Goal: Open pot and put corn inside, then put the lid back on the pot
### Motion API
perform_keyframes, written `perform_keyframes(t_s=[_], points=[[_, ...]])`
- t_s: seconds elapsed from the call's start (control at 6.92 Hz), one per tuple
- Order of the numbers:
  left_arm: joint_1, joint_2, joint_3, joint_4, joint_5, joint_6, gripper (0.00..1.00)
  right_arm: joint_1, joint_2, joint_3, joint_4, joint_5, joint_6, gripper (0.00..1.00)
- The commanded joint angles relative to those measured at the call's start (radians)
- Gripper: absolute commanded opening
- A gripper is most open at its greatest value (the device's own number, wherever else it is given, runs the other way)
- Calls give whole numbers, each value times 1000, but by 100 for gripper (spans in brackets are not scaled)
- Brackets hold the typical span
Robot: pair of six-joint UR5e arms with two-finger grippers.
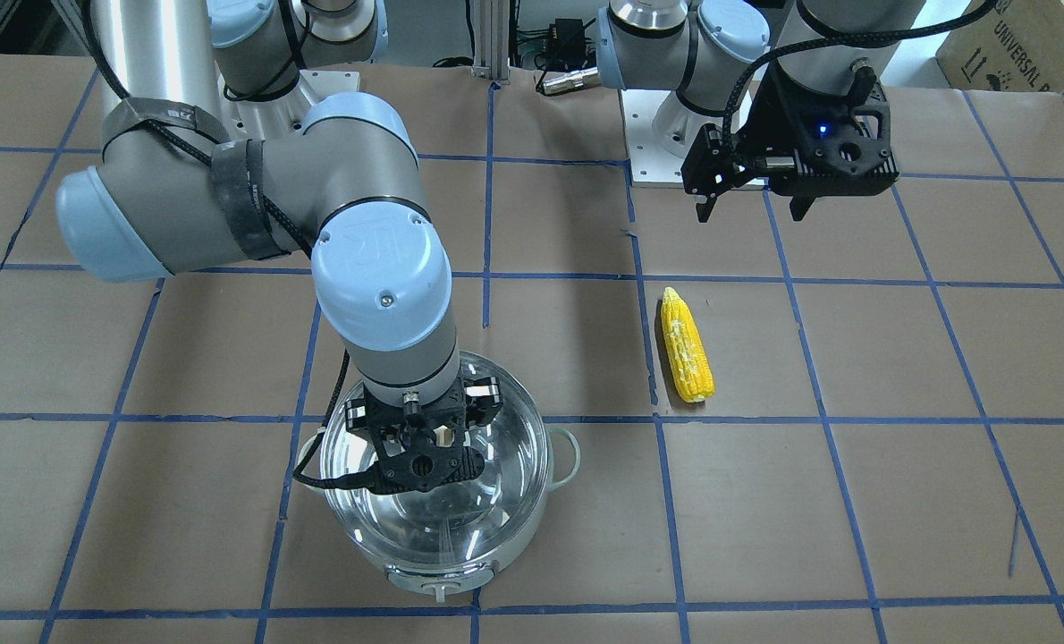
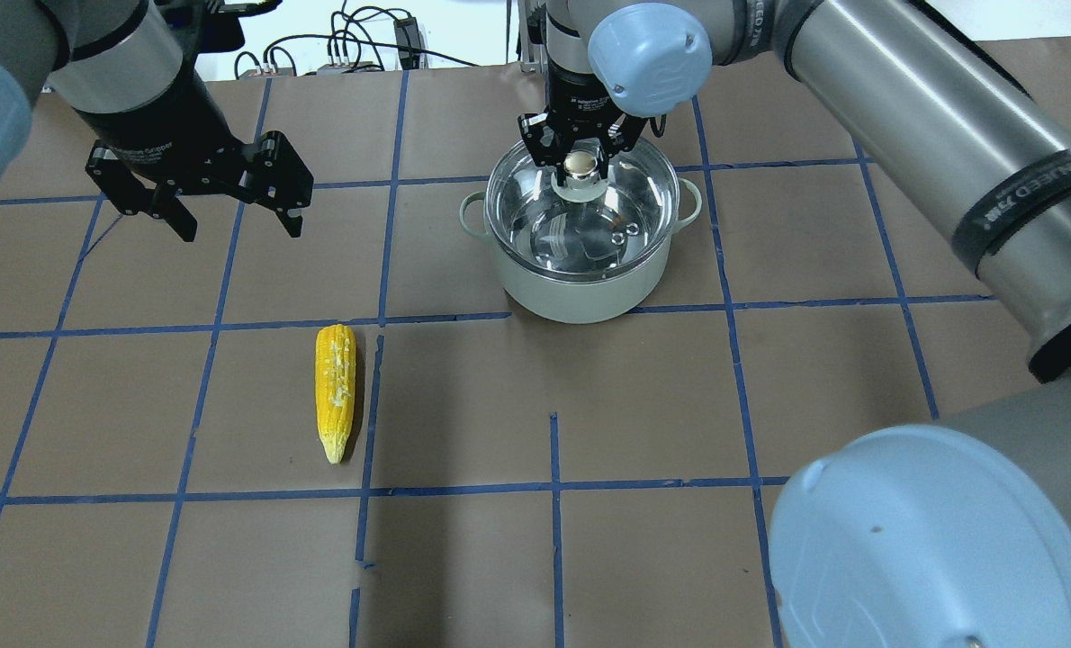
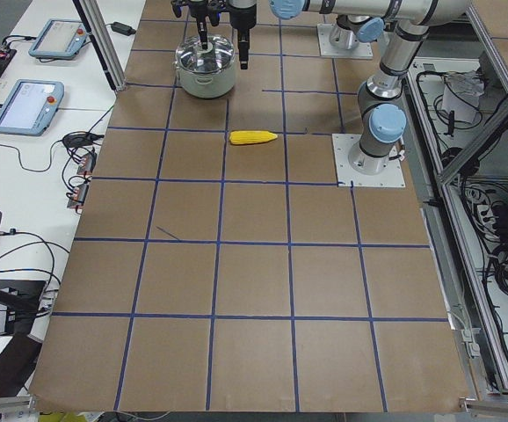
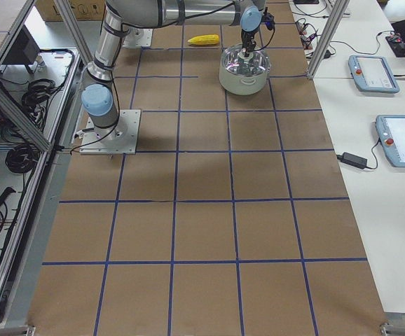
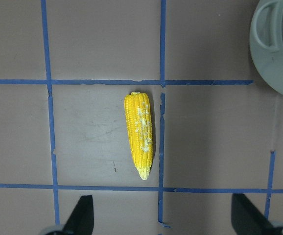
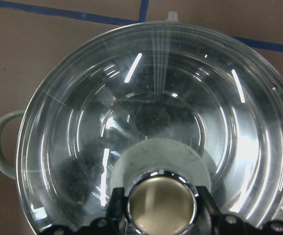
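Right claw (image 2: pixel 580 162) clamps lid (image 2: pixel 589 225) knob, pot (image 2: pixel 580 288) covered; corn (image 2: pixel 336 391) apart.

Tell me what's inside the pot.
Through the glass lid the pot shows only bare steel. The right hand on the lid hides a patch of its floor. The corn lies outside, on the table.

The right gripper (image 1: pixel 438 438) sits low over the centre of the glass lid (image 1: pixel 501 425), which covers the pot (image 1: pixel 519 544). The corn (image 1: pixel 685 344) lies on the table (image 1: pixel 854 501), well apart. The left gripper (image 1: pixel 751 213) hangs above, its 2 fingers spread.
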Motion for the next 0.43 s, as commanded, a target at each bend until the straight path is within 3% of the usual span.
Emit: perform_keyframes(t_s=[0.0, 0.29], points=[[0, 1, 0, 0, 0, 0, 100, -39, 1, -100, 114, -5, -24, 26], [0, 2, -2, -3, 6, 2, 100, -114, -22, -206, 277, -6, -103, 23]])
